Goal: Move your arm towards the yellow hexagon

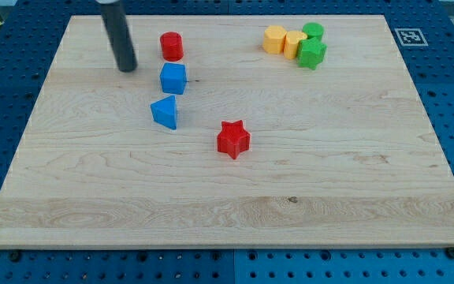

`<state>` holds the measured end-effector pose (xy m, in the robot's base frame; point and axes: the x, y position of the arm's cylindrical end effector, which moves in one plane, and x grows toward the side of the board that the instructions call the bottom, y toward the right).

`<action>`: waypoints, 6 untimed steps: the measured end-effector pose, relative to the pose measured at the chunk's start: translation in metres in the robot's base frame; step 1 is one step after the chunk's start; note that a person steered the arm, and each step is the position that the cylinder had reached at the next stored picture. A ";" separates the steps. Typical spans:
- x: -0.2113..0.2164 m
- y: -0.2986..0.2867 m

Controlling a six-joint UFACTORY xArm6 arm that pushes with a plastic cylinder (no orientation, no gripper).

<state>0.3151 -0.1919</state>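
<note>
The yellow hexagon (274, 39) sits near the view's top, right of centre, touching a second yellow block (294, 43) on its right. My tip (127, 68) is far to the left of it, near the view's top left. The tip stands just left of the red cylinder (171, 46) and the blue cube (173, 78), touching neither.
A green cylinder (313, 32) and a green star-like block (311, 54) press against the yellow block's right side. A blue triangular block (165, 112) lies below the blue cube. A red star (232, 139) lies near the board's middle. A marker tag (407, 36) is at the top right corner.
</note>
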 end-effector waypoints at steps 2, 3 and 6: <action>-0.094 0.013; -0.097 0.087; -0.100 0.253</action>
